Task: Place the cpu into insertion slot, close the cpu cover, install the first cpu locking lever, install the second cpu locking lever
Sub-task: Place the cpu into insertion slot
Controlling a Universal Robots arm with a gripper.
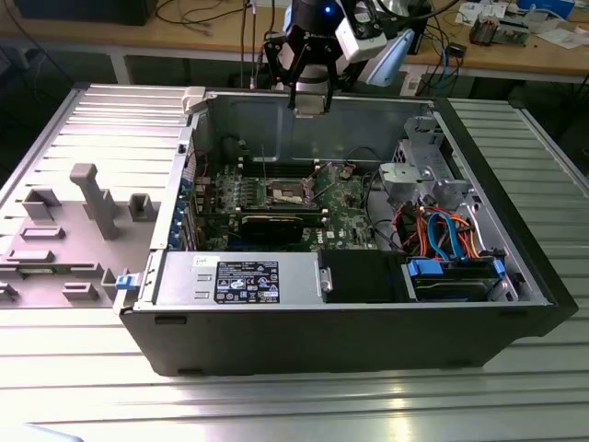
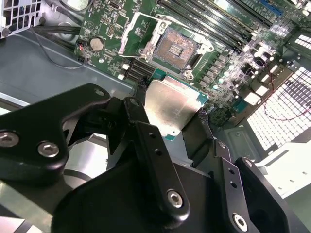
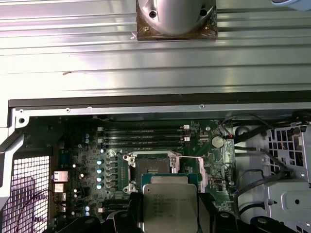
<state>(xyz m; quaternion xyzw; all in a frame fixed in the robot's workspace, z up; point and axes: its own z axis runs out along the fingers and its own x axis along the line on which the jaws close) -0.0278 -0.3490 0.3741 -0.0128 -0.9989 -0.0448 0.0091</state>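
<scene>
— Status on the chip, please?

— I have the cpu (image 2: pixel 171 112) pinched between the two black fingers (image 2: pixel 141 97) of the gripper (image 2: pixel 171 103), jaws clenched on opposite edges, metal top facing the second wrist camera. In the first wrist view the cpu (image 3: pixel 167 206) sits flat between the fingers (image 3: pixel 206 216), its printed side towards the lens.

— And where is it relative to the socket?

— Up in the air, apart from it. The insertion slot (image 2: pixel 175 47) lies on the green motherboard (image 2: pixel 109 19) beyond the chip, with its dark contact field uncovered. From the exterior view I see the gripper (image 1: pixel 310 99) hanging over the rear wall of the open computer case (image 1: pixel 368 331), well above the insertion slot (image 1: pixel 287 191).

— Cover?

— The cpu cover (image 2: pixel 125 33) is swung open, standing off the side of the slot that faces the round coin battery (image 2: pixel 97 43). Nothing lies in the slot.

— Anything close to it?

— The memory slots (image 3: pixel 143 135) run along one side of the insertion slot (image 3: pixel 151 167). I cannot make out how the locking levers stand.
</scene>
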